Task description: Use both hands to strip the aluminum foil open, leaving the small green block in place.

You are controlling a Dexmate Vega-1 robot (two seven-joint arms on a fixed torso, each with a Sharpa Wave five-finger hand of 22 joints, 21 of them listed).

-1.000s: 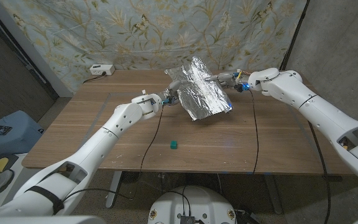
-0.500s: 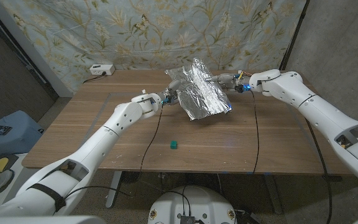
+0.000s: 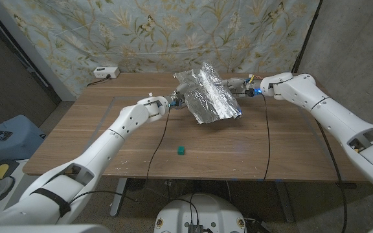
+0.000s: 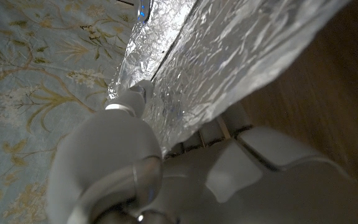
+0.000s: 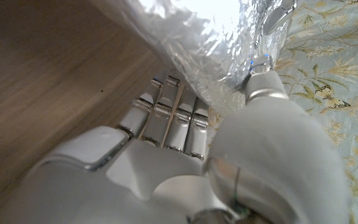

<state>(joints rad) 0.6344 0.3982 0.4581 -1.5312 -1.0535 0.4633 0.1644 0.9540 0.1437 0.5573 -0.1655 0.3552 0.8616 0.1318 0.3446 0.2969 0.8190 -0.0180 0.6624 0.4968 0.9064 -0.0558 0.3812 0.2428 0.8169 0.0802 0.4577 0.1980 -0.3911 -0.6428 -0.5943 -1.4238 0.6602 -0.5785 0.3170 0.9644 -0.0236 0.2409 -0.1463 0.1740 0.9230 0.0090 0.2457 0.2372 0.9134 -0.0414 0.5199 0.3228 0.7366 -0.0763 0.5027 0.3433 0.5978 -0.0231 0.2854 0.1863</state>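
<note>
A crinkled sheet of aluminum foil (image 3: 209,96) hangs above the far middle of the table, held up between both hands. My left hand (image 3: 179,98) grips its left edge, and the foil (image 4: 229,56) spreads away from that hand in the left wrist view. My right hand (image 3: 237,85) pinches the foil's right edge; the foil (image 5: 191,37) lies against its fingers (image 5: 166,118) in the right wrist view. The small green block (image 3: 181,151) sits bare on the table, near the front edge, well apart from the foil and both hands.
A white power strip (image 3: 105,72) lies at the table's far left corner. Black cables (image 3: 267,142) hang from both wrists across the table. A floral curtain (image 3: 141,32) hangs behind the wooden table (image 3: 96,136).
The foil sheet has hardly moved, its lower edge still about as high and as far from the block. Both hands kept their hold, and the block stayed put.
</note>
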